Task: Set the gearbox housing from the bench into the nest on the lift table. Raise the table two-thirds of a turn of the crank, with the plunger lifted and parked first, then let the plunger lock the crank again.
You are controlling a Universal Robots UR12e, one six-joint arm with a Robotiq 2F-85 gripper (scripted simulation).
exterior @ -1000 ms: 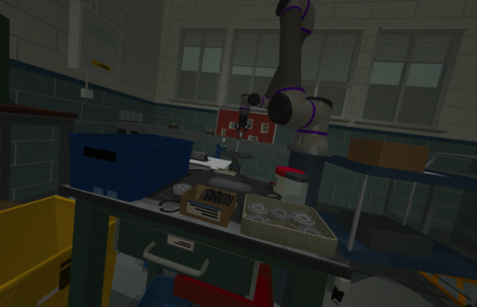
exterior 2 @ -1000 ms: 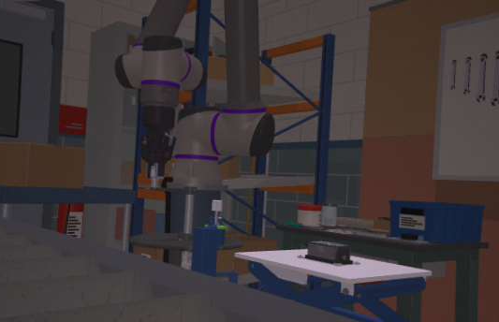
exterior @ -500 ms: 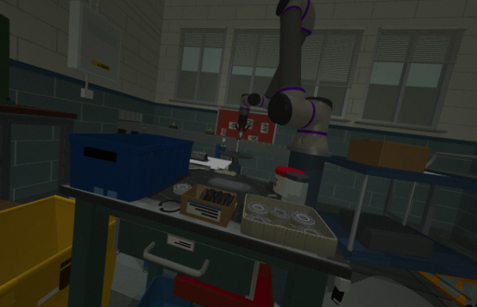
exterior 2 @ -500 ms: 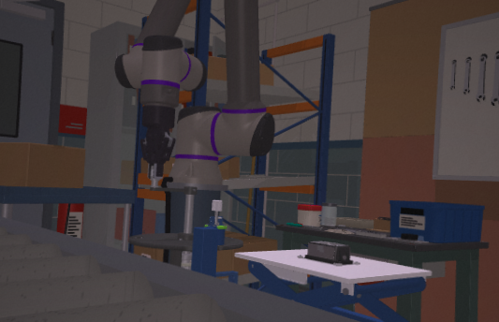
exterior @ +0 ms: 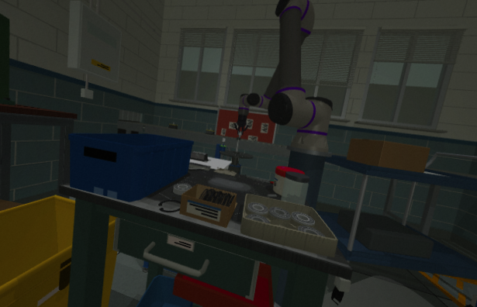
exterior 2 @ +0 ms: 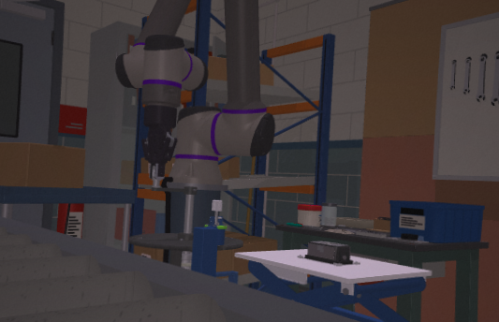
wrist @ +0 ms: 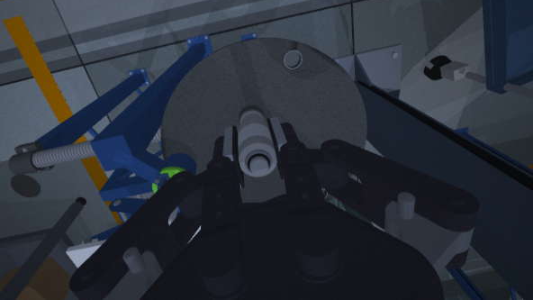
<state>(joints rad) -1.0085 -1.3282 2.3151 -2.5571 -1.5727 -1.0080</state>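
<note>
The dark gearbox housing (exterior 2: 328, 252) sits in the nest on the white lift table (exterior 2: 333, 267), to the right of the crank. The crank is a grey disc (wrist: 265, 97) with an upright handle (wrist: 255, 144), and my gripper (wrist: 255, 147) is closed around the top of that handle, hanging straight down over the disc. The plunger (exterior 2: 216, 209), a small white knob on a pin with a green collar, stands on the blue post (exterior 2: 208, 248) beside the disc. A hole (wrist: 292, 59) shows near the disc's far rim.
The blue scissor frame and lead screw (wrist: 63, 153) lie just left of the disc. The bench (exterior: 209, 217) carries a blue crate (exterior: 128, 164), a box of parts (exterior: 209, 203), a tray of bearings (exterior: 287, 225) and a red-lidded tub (exterior: 289, 180).
</note>
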